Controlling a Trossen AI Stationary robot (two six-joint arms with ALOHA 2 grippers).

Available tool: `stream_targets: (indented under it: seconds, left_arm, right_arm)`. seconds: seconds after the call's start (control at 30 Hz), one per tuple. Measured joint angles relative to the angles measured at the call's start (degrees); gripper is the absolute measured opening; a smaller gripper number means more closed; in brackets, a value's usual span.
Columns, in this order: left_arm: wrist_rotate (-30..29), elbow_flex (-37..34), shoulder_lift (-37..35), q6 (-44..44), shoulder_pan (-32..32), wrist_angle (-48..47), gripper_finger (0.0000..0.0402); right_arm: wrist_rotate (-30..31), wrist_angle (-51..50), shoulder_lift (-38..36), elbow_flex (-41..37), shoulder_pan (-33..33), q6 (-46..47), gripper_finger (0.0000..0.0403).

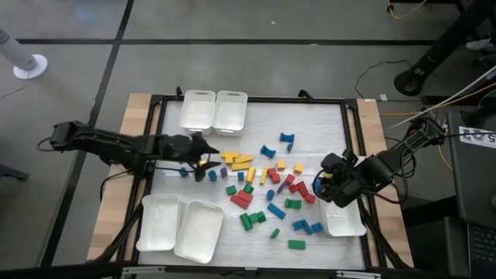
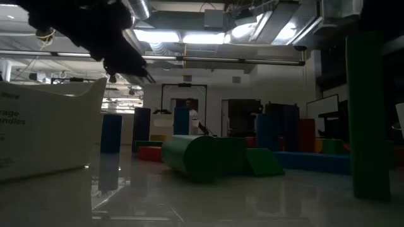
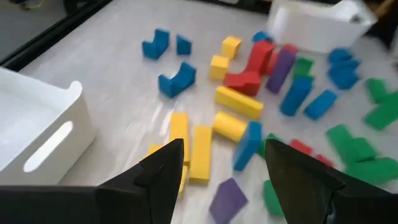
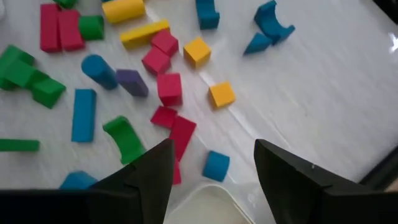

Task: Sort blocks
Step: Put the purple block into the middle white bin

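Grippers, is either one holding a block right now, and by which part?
Neither. The left gripper and right gripper are both open and empty above the scattered blocks.

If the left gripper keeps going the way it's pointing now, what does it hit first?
Probably the blue block lying between the open left gripper's fingers, with the purple block just beneath; depth is hard to judge.

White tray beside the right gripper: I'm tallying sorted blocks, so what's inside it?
No blocks show in the white tray; the open right gripper overhangs its near end, hiding that part.
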Motion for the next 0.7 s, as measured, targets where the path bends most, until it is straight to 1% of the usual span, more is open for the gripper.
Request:
stream_targets:
  seconds: [0.13,0.27,0.37,0.5,0.7]
  left_arm:
    - [-3.3,2.4,5.3,0.0,-1.4,-0.6,0.0214]
    - [-3.7,3.3,9.2,0.2,-2.8,-0.7,0.0214]
    - [-4.1,3.5,11.1,-0.6,-3.6,-0.7,0.0214]
    - [-6.0,3.5,13.4,-2.6,-4.4,-1.0,0.0214]
    - [-6.1,3.5,16.2,-5.3,-5.0,-1.0,0.0214]
  right_arm:
    - [0.5,1.5,0.0,0.0,0.0,0.0,0.0220]
    - [0.5,2.0,0.0,0.0,0.0,0.0,0.0220]
    - [0.5,2.0,0.0,0.0,0.0,0.0,0.0220]
    - [0.5,2.0,0.0,0.0,0.0,0.0,0.0220]
    - [1.4,2.0,0.0,0.0,0.0,0.0,0.0220]
